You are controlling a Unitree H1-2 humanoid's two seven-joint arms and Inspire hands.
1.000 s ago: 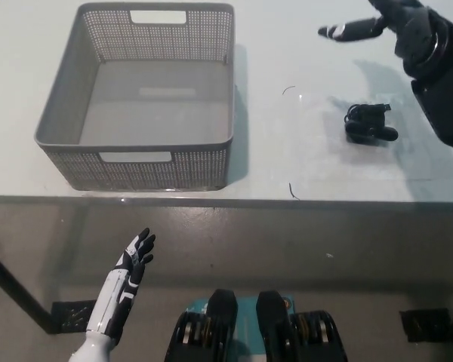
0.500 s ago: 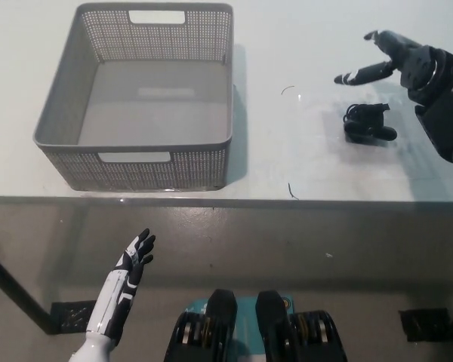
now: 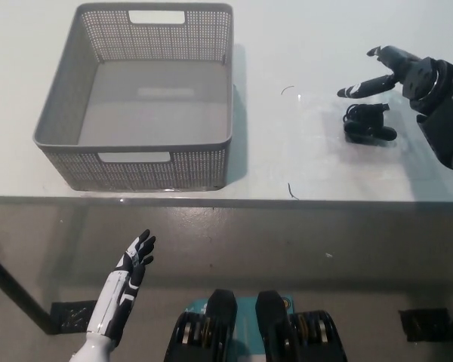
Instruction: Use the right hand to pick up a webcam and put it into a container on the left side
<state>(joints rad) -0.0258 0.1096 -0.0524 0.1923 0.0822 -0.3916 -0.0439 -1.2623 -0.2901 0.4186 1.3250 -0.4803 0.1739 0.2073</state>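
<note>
The scene was evenly and brightly lit from above. The white tabletop (image 3: 302, 158) looked pale and slightly washed out, with a soft glossy sheen near its right side. The grey perforated plastic basket (image 3: 136, 162) cast a soft shadow to its right on the table. A faint shadow lay beside the small black webcam (image 3: 368, 124). The grey floor below the table's near edge was dimmer, with dull reflections. Focus was sharp throughout, with no visible motion blur.

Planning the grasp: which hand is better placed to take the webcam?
Right. The right hand hovers open just above the webcam, while the left hand rests below the table edge, far off in front of the basket.
</note>
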